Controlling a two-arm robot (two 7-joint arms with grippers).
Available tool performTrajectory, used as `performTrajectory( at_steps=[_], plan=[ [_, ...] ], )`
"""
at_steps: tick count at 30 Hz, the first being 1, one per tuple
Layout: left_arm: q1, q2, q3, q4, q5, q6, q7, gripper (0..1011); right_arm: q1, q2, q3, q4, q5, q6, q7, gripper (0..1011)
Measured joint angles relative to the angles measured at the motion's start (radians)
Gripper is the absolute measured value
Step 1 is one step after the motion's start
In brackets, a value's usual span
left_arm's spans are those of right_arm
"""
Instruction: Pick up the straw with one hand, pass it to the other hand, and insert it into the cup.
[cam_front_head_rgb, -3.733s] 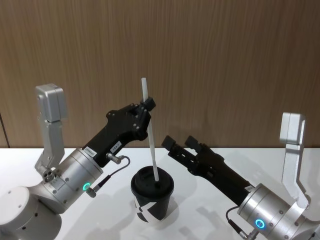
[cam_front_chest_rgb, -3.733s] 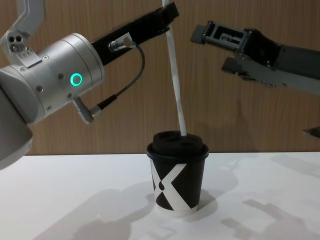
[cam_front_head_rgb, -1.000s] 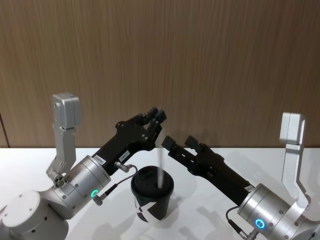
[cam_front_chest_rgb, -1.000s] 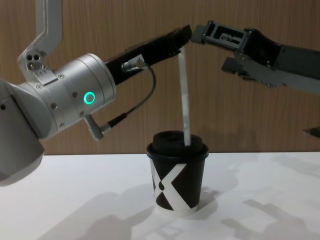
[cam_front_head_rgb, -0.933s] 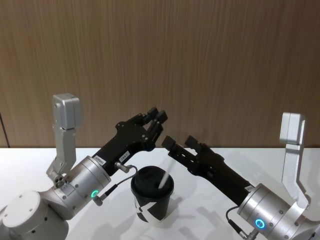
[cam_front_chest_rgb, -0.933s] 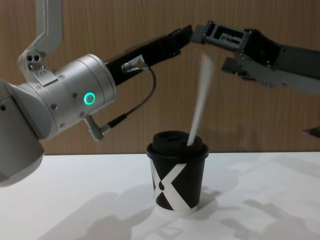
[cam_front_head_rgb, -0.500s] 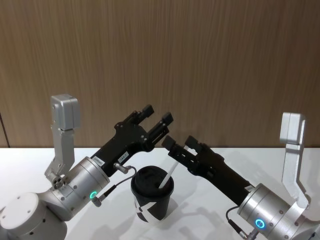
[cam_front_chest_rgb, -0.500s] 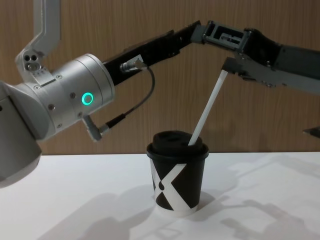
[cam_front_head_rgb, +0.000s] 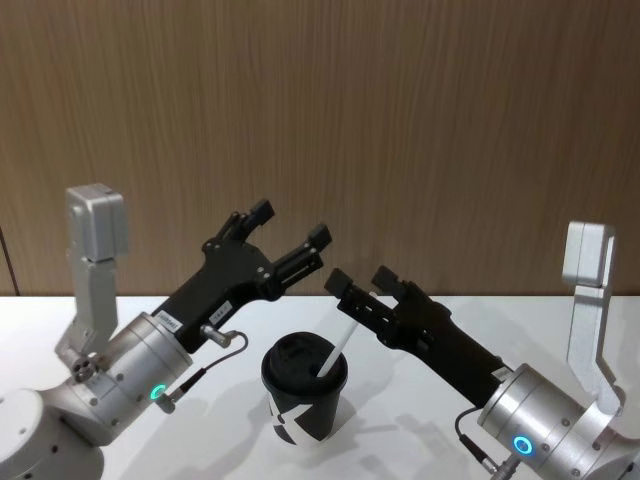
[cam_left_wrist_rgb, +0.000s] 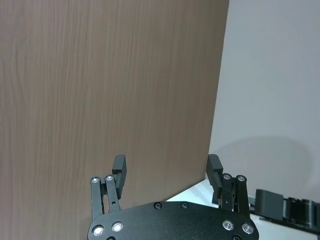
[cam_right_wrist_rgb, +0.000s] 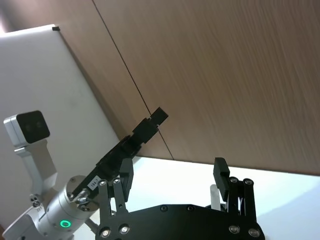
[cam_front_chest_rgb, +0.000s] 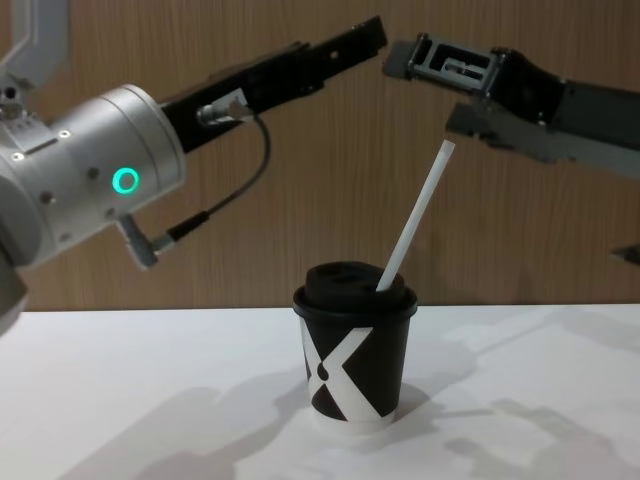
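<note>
the straw (cam_front_chest_rgb: 414, 217) was seen standing in the lid of the cup (cam_front_chest_rgb: 357, 353) on the table (cam_front_chest_rgb: 150, 400), its free end leaning toward 1 o'clock in the chest view and gripped by nothing. the left gripper (cam_front_head_rgb: 290, 232) was held above the cup at about 11 o'clock in the head view, fingers spread wide and empty. the right gripper (cam_front_head_rgb: 360, 283) was held at about 1 o'clock, fingers apart and empty, just beside the straw's tip.
</note>
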Motion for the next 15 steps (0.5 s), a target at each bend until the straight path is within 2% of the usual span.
performTrajectory(
  at_steps=[7, 15],
  plan=[
    [0.04, 0.046, -0.02, -0.073, 0.0, 0.015, 0.005, 1000, 0.009, 0.038, -0.015, -0.013, -0.042, -0.047, 0.025, 1001],
    [0.073, 0.082, -0.031, -0.122, -0.009, 0.034, 0.009, 1000, 0.013, 0.092, -0.029, -0.038, -0.103, -0.101, 0.048, 1001]
  ],
)
